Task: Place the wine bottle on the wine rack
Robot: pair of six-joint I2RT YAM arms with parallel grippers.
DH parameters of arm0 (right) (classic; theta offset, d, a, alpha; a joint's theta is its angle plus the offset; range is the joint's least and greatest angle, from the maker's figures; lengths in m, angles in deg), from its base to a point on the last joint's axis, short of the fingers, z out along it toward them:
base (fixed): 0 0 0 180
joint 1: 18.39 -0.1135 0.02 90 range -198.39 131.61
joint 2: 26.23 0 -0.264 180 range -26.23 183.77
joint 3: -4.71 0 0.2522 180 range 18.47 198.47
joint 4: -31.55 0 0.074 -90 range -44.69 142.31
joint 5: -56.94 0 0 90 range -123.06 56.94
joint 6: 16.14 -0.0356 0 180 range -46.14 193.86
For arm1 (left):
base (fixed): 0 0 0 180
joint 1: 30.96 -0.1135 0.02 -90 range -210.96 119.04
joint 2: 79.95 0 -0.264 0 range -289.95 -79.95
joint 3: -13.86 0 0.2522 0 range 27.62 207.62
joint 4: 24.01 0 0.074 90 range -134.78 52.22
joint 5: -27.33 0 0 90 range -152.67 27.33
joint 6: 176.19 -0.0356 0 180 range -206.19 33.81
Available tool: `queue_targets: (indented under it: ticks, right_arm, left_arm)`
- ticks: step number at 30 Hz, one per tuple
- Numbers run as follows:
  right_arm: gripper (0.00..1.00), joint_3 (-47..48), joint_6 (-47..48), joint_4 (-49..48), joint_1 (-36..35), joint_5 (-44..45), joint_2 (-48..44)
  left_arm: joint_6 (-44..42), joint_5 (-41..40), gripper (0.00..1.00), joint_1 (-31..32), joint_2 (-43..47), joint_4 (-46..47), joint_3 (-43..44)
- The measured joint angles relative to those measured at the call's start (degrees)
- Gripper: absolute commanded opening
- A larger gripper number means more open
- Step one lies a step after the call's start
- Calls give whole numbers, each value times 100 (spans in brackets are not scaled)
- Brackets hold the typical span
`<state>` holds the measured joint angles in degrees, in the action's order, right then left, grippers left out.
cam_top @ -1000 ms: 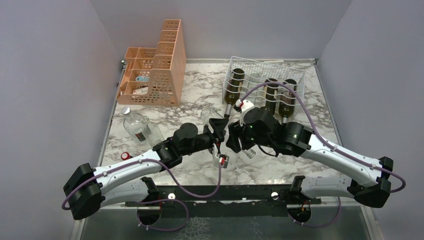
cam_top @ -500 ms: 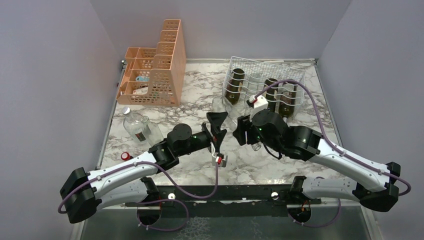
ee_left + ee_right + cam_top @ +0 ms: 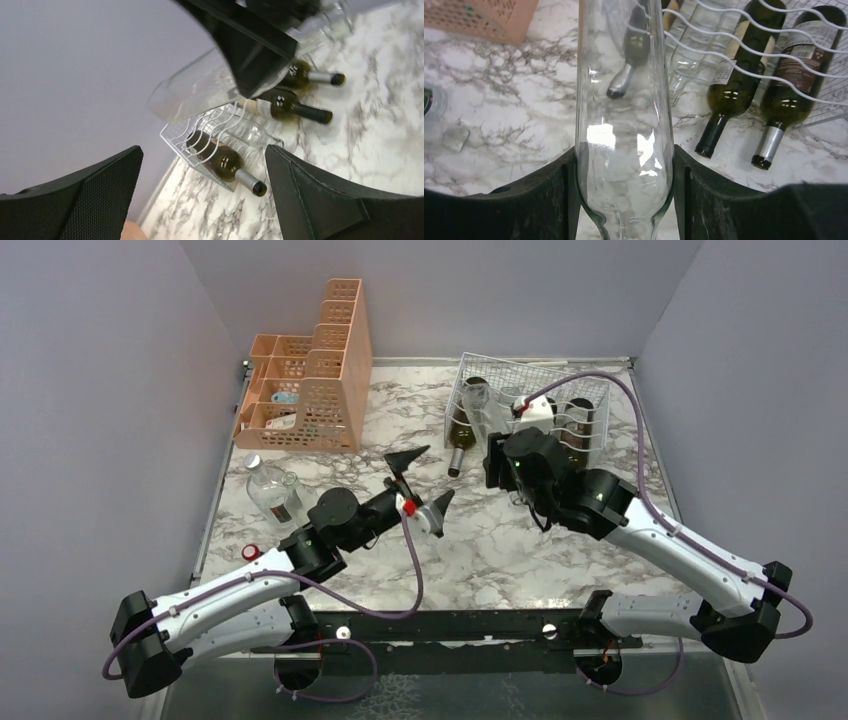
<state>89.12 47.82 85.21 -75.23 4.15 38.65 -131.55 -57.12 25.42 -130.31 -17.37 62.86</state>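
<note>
1. surface (image 3: 480, 560): marble, carries the wine rack at far right.
2. wine rack (image 3: 530, 375): dark bottles (image 3: 789, 95) lie in its cradles.
3. wine bottle (image 3: 624, 100): clear, aloft just before the rack; step judged transport; next calls for alignment with a free cradle.
4. right pincer (image 3: 624, 165): clamped on the wine bottle.
5. left pincer (image 3: 438, 472): spread wide, empty.
</note>
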Motion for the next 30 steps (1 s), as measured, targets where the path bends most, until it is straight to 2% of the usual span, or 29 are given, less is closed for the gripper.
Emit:
queue_targets:
  ticks: [6, 10, 13, 16, 21, 30]
  right_arm:
    - [1, 136, 166, -376, 1078, -420, 308]
    - [1, 251, 118, -592, 1405, -686, 706]
    - [1, 308, -2, -772, 1596, -925, 1036]
    - [1, 341, -188, -994, 1768, -1132, 1368]
    - [1, 555, -505, -1279, 2031, -1292, 1987]
    - [1, 1187, -951, -1757, 2487, -1534, 3021]
  left_arm:
    - [2494, -1858, 99, 0, -17, -142, 800]
    - [3829, -2966, 99, -2, -101, -1176, 1930]
    - [4461, -3442, 99, -4, -205, -1987, 2708]
    - [4800, -3633, 99, -2, -254, -2669, 3117]
    - [5045, -3814, 99, -2, -221, -3491, 3169]
    - [5069, -4013, 99, -2, -20, -3936, 3088]
